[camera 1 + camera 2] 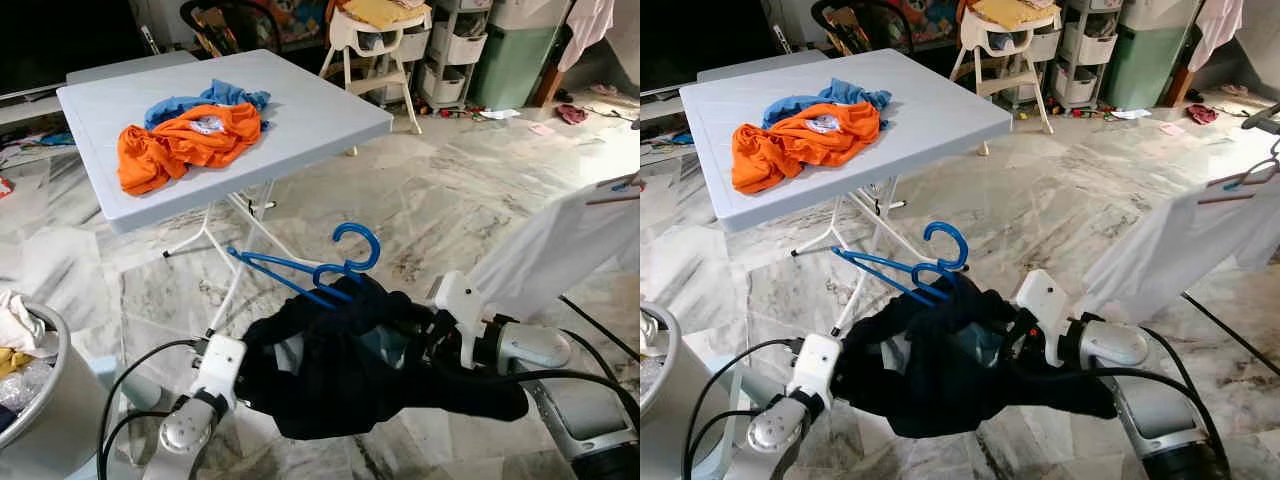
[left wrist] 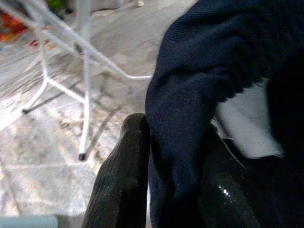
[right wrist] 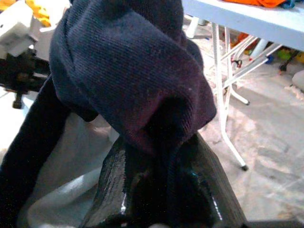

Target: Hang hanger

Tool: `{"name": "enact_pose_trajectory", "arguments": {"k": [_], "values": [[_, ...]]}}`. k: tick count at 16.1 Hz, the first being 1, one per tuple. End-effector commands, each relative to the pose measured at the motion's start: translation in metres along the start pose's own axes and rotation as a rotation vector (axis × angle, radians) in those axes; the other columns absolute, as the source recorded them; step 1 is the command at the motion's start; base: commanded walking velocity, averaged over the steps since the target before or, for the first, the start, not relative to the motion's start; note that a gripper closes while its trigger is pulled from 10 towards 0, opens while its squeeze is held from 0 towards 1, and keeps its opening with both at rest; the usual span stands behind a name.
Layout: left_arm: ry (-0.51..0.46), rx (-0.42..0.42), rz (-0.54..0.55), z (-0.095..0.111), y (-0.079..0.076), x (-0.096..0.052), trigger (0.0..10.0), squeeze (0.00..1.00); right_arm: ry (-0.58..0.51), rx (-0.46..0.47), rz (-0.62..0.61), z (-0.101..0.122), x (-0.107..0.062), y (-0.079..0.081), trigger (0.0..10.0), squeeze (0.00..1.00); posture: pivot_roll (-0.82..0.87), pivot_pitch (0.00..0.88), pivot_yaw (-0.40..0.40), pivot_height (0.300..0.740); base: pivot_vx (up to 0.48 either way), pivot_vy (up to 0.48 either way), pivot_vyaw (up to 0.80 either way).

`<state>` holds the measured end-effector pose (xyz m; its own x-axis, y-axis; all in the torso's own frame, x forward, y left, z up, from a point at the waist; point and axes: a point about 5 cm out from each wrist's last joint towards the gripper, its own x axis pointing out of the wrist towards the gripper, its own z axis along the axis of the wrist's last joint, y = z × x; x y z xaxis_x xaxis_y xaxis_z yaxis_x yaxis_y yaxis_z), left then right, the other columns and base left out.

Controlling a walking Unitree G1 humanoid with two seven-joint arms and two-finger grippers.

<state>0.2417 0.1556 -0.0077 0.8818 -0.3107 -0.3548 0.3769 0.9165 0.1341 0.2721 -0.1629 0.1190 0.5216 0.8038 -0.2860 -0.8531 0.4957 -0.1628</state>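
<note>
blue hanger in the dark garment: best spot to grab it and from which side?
Take the hanger at the neck just below its hook, coming from above. The hook sticks up clear of the dark garment, while its lower bar runs into the cloth. Both pincers, left and right, are clamped on the garment.

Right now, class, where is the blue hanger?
The blue hanger pokes up from the dark navy garment held between both grippers, in front of the folding table.

A grey-veined marble floor (image 1: 440,190) gleams with daylight. A pale folding desk (image 1: 310,110) stands on thin white legs. Behind it sit a white high chair (image 1: 380,45) and a green bin (image 1: 515,55).
</note>
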Motion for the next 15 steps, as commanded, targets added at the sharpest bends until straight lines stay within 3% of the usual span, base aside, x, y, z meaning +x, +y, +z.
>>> {"name": "enact_pose_trajectory", "arguments": {"k": [1,4,7,8,12,14,15], "values": [[-0.016,0.040,-0.059,0.003,-0.004,-0.001,10.0,1.00,0.004,-0.053,-0.003,0.004,0.002,-0.003,10.0,0.00,-0.09,0.000,0.037,0.740,0.000,0.000,0.00],[0.012,0.144,-0.130,-0.002,-0.005,-0.006,10.0,1.00,0.045,-0.108,0.005,-0.001,0.004,-0.003,10.0,0.00,-0.09,0.000,0.037,0.740,0.000,0.000,0.00],[0.042,0.091,-0.062,-0.006,0.005,-0.008,10.0,1.00,0.054,-0.118,0.008,-0.005,0.006,-0.001,10.0,0.00,-0.09,0.000,0.035,0.740,0.000,0.000,0.00],[0.016,0.030,-0.001,-0.003,0.012,-0.008,10.0,1.00,0.061,-0.130,0.011,-0.007,0.006,0.000,10.0,0.00,-0.09,0.000,0.035,0.740,0.000,0.000,0.00],[-0.148,0.050,0.029,0.019,0.017,-0.008,10.0,1.00,0.081,-0.146,0.006,-0.012,0.005,-0.001,10.0,0.00,-0.09,0.000,0.032,0.740,0.000,0.000,0.00],[-0.216,0.102,-0.026,0.030,0.013,-0.010,10.0,1.00,0.119,-0.192,0.020,-0.016,0.003,-0.003,10.0,0.00,-0.09,0.000,0.032,0.740,0.000,0.000,0.00],[-0.254,0.143,-0.104,0.036,0.006,-0.011,10.0,1.00,0.160,-0.243,0.048,-0.021,0.001,-0.003,10.0,0.00,-0.10,0.000,0.036,0.740,0.000,0.000,0.00]]}}
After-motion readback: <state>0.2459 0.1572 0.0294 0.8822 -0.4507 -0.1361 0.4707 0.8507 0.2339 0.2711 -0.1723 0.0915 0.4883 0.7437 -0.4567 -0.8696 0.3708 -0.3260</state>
